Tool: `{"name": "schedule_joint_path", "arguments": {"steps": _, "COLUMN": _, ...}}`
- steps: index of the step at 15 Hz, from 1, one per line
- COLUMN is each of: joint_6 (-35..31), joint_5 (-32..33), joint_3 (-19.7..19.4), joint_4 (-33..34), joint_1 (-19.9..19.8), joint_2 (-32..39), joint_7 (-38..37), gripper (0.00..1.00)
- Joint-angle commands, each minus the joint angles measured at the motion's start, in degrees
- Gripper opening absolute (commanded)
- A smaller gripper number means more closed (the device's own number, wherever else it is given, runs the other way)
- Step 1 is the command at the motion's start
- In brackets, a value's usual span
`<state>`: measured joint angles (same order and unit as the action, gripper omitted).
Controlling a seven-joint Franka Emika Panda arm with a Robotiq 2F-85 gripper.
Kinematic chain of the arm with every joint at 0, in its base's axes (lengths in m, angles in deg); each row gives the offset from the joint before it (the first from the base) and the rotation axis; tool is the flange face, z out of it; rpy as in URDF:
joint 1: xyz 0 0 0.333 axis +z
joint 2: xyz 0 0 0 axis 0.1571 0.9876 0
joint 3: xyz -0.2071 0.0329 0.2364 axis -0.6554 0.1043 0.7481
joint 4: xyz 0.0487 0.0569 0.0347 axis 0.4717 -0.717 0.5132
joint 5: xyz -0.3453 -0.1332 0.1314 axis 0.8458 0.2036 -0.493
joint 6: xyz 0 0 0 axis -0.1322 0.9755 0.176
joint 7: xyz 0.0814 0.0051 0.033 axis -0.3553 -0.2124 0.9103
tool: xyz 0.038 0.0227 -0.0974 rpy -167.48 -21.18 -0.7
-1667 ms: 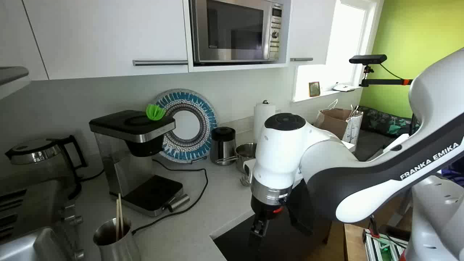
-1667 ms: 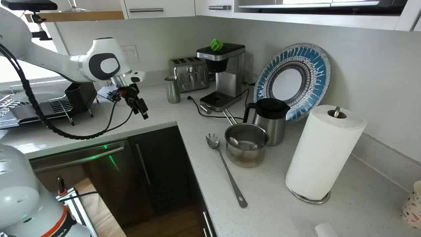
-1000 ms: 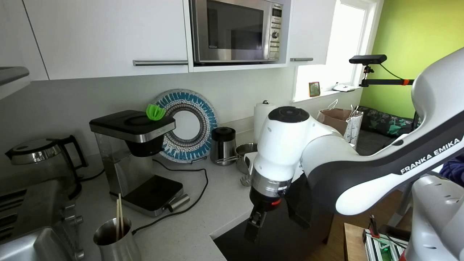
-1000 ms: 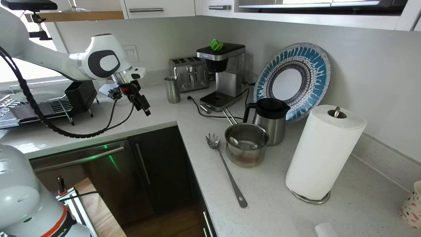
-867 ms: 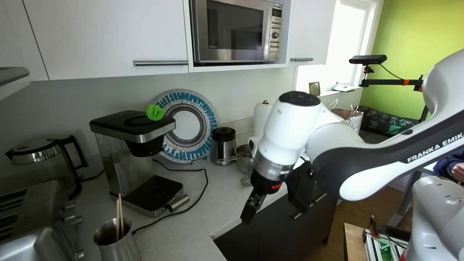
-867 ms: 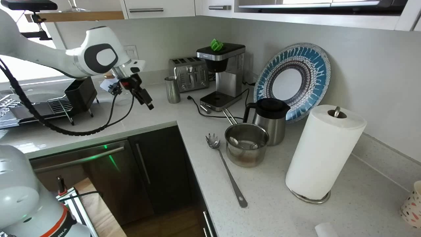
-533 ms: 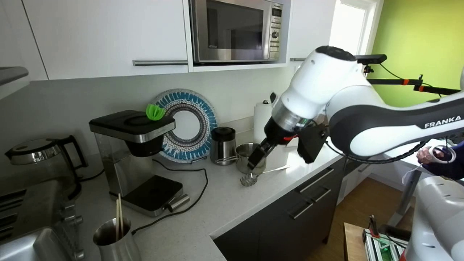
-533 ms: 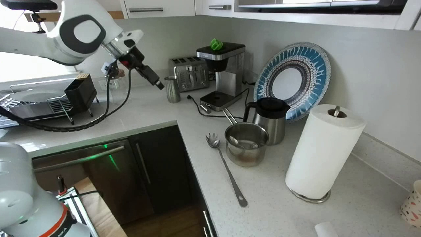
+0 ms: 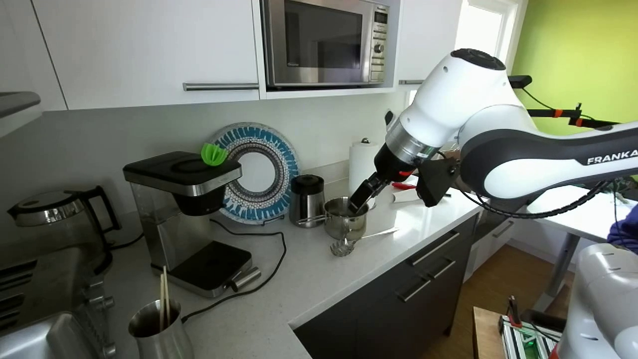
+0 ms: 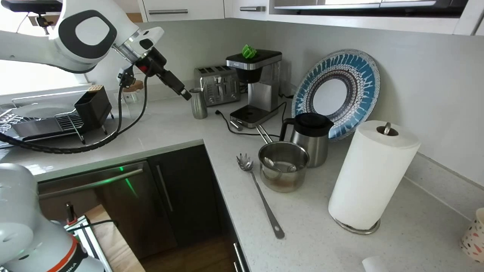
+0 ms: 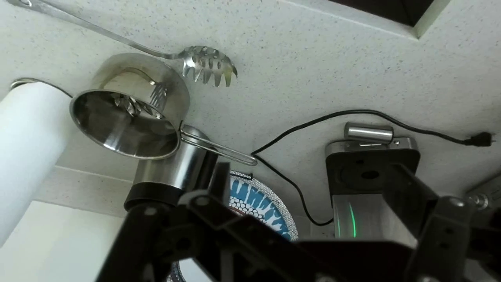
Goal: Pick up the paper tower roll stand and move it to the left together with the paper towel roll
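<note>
1. In an exterior view, sight is running from near the toaster (image 9: 50, 289) across the worktop (image 9: 259, 319) toward the window (image 9: 479, 32).
2. In an exterior view, sight is slanting down from near the paper towel roll (image 10: 372, 177) toward the coffee maker (image 10: 261, 90).
3. The wrist view is looking from just behind the claw (image 11: 312, 172) down toward the pot (image 11: 137, 76).
4. Both exterior views are sharing plate (image 10: 336, 90), pot and arm (image 10: 87, 36).

Paper towel roll (image 10: 372, 177) plain white; claw (image 10: 185, 94) black; plate (image 10: 332, 94) streaked blue-white.

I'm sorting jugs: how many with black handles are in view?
2: a clear jug near the coffee maker and a steel jug next to the saucepan. More may be hidden.
</note>
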<state>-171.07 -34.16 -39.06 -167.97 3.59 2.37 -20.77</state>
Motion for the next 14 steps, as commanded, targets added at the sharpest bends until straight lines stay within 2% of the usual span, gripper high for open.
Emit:
{"name": "schedule_joint_path", "arguments": {"steps": 1, "joint_6": 0.7, "joint_5": -0.8, "joint_3": -5.1, "joint_4": 2.6, "joint_1": -2.0, "joint_2": 0.4, "joint_7": 4.6, "gripper": 1.00}}
{"name": "schedule_joint_path", "arguments": {"steps": 2, "joint_6": 1.1, "joint_5": -1.0, "joint_3": -7.2, "joint_4": 3.2, "joint_1": -2.3, "joint_2": 0.2, "joint_7": 6.9, "gripper": 1.00}}
{"name": "schedule_joint_path", "arguments": {"steps": 4, "joint_6": 1.7, "joint_5": -3.7, "joint_3": -14.1, "joint_4": 6.2, "joint_1": -1.4, "joint_2": 1.9, "joint_7": 15.2, "gripper": 1.00}}
{"name": "schedule_joint_path", "arguments": {"steps": 8, "joint_6": 8.1, "joint_5": -10.1, "joint_3": -24.7, "joint_4": 13.8, "joint_1": 0.0, "joint_2": 6.0, "joint_7": 30.4, "gripper": 1.00}}
{"name": "schedule_joint_path", "arguments": {"steps": 10, "joint_6": 10.5, "joint_5": -10.5, "joint_3": -27.1, "joint_4": 17.2, "joint_1": -2.3, "joint_2": 7.5, "joint_7": 32.4, "gripper": 1.00}}
{"name": "schedule_joint_path", "arguments": {"steps": 12, "joint_6": 11.5, "joint_5": -12.8, "joint_3": -28.5, "joint_4": 20.2, "joint_1": -3.7, "joint_2": 9.0, "joint_7": 29.1, "gripper": 1.00}}
{"name": "schedule_joint_path", "arguments": {"steps": 13, "joint_6": 8.7, "joint_5": -10.8, "joint_3": -27.0, "joint_4": 16.7, "joint_1": -4.0, "joint_2": 6.8, "joint_7": 30.7, "gripper": 1.00}}
{"name": "schedule_joint_path", "arguments": {"steps": 14, "joint_6": 9.5, "joint_5": -11.7, "joint_3": -27.7, "joint_4": 18.1, "joint_1": -4.4, "joint_2": 7.6, "joint_7": 30.7, "gripper": 1.00}}
